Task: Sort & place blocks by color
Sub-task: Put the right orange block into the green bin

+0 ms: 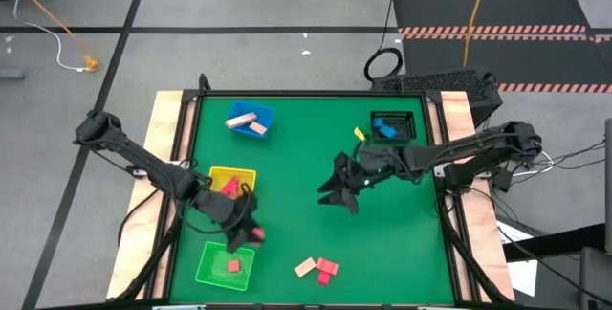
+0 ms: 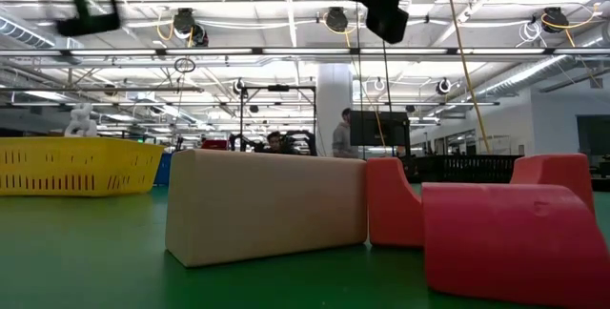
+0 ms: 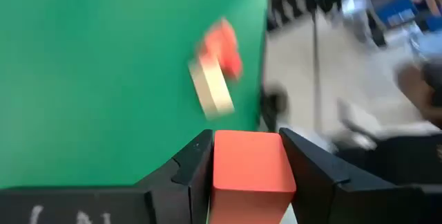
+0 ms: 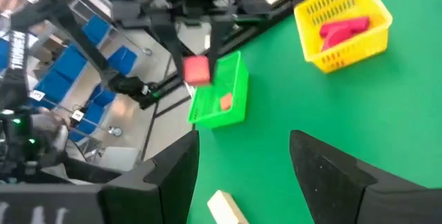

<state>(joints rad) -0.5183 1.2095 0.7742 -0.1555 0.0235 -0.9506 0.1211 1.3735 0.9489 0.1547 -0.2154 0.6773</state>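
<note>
My left gripper (image 1: 246, 231) is shut on a red block (image 3: 248, 170) and hangs beside the green tray (image 1: 226, 264), which holds one small red block (image 1: 233, 266). The right wrist view shows this block (image 4: 197, 70) beside the green tray (image 4: 221, 96). My right gripper (image 1: 335, 193) hovers open over the middle of the table and touches nothing. A tan block (image 1: 305, 268) and red blocks (image 1: 327, 271) lie flat on the mat near the near edge. A pink block (image 1: 230, 187) lies in the yellow tray (image 1: 246, 172), and tan blocks (image 1: 244, 120) lie in the blue tray (image 1: 265, 113). My left gripper pinches the red block between its two fingers (image 3: 190, 172), one on each opposite side face (image 3: 219, 175). The fingers come in at a slant, more sideways than down. The block is lifted clear and hangs below the gripper, beside the green tray.
A black mesh basket (image 1: 392, 126) with a blue block (image 1: 386, 131) stands at the far right, with a yellow piece (image 1: 360, 135) beside it. In the low view the tan block (image 2: 267, 204) and red blocks (image 2: 515, 237) fill the foreground. Bare green mat lies between the trays and the right arm.
</note>
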